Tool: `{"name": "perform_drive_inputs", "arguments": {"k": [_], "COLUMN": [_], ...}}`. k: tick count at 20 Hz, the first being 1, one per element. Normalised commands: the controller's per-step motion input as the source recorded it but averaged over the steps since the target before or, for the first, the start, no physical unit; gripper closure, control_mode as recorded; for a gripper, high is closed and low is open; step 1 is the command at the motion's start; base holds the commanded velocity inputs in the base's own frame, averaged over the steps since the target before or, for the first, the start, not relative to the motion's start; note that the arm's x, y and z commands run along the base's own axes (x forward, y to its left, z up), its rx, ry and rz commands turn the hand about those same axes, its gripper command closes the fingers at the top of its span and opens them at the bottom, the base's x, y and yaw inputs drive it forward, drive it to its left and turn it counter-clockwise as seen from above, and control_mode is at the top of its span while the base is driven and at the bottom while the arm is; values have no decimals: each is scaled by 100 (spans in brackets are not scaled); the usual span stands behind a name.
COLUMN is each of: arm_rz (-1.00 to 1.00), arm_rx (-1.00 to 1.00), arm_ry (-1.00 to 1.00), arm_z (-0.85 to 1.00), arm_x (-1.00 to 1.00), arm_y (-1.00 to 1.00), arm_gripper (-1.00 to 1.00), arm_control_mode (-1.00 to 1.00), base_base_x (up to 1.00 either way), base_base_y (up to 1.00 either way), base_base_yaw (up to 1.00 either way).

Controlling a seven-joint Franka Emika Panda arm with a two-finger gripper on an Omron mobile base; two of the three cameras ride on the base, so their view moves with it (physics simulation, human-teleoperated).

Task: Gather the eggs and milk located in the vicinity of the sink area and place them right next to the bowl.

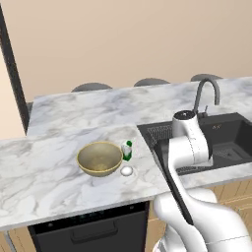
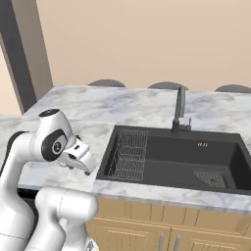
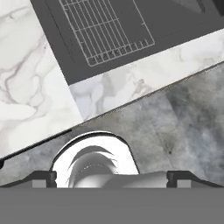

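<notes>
Eggs and milk first: I see one small white egg (image 1: 126,171) and a small white-and-green milk carton (image 1: 127,149) on the marble counter (image 1: 44,172), both just beside the round dull-gold bowl (image 1: 99,158) on its sink side, the carton towards the back edge, the egg towards the front edge. My claw (image 3: 111,177) stands wide, its two dark fingertips (image 3: 43,178) far apart at the bottom of the hand view, with nothing between them. That view looks down past the counter's front edge at grey mottled floor (image 3: 183,118), a strip of marble and the wire rack (image 3: 105,30) in the black rectangular sink (image 2: 196,162). The left base view gives me the bowl group; in the right base view my arm covers that spot, leaving a fleck of green by the wrist. That view shows the dark arched faucet (image 2: 180,110) and grated drain (image 2: 210,178) plainly. Bowl, egg and carton lie well apart from the claw, nearer the counter's middle. Beyond the far edge are beige wall and dark chair backs (image 1: 91,86).
</notes>
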Motion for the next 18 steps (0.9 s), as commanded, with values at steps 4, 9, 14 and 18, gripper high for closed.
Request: {"name": "perform_drive_inputs", "arguments": {"k": [4,9,14,18], "arm_rz": [0,0,0,0], "arm_rx": [0,0,0,0], "arm_ry": [0,0,0,0], "arm_z": [0,0,0,0], "arm_x": [0,0,0,0], "arm_y": [0,0,0,0], "arm_gripper": [-100,-100,-100,-100], "arm_control_mode": [100,100,100,100], "base_base_x": [0,0,0,0], "base_base_y": [-100,-100,-100,-100], "base_base_yaw": [13,10,5,4]}}
